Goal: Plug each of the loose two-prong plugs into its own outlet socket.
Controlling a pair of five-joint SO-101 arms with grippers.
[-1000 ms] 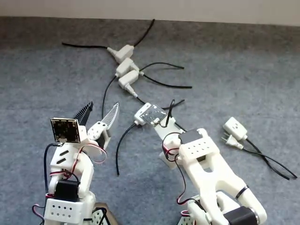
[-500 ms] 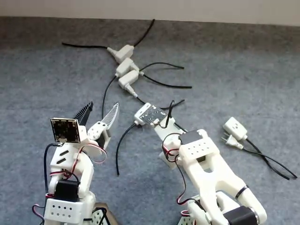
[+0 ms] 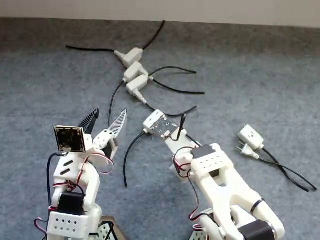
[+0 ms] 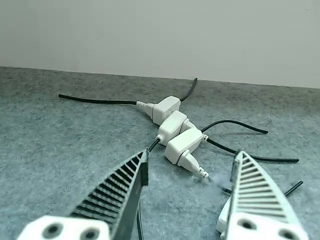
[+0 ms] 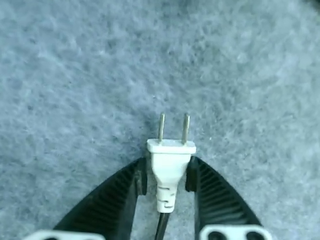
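Observation:
My right gripper (image 5: 166,172) is closing on a white two-prong plug (image 5: 171,150), prongs pointing away from it, just above the grey carpet. In the high view that arm's wrist board (image 3: 161,125) covers the plug, mid-table. A row of three white outlet sockets (image 3: 135,71) with black cords lies beyond it at the back; the left wrist view shows the sockets (image 4: 175,127) too. My left gripper (image 3: 109,114) stands open and holds nothing, short of the nearest socket (image 4: 184,146). Another white socket (image 3: 250,135) lies at the right beside a loose plug (image 3: 246,150).
Black cords (image 3: 172,90) trail from the socket row across the carpet. A cord (image 3: 131,152) curls between the two arms. Two cords (image 3: 285,172) run from the right-hand socket and plug toward the right edge. A pale wall (image 4: 160,35) borders the far side.
The right arm has drawn back slightly toward the near edge with the plug between its fingers but not yet gripped. The left arm has stayed still.

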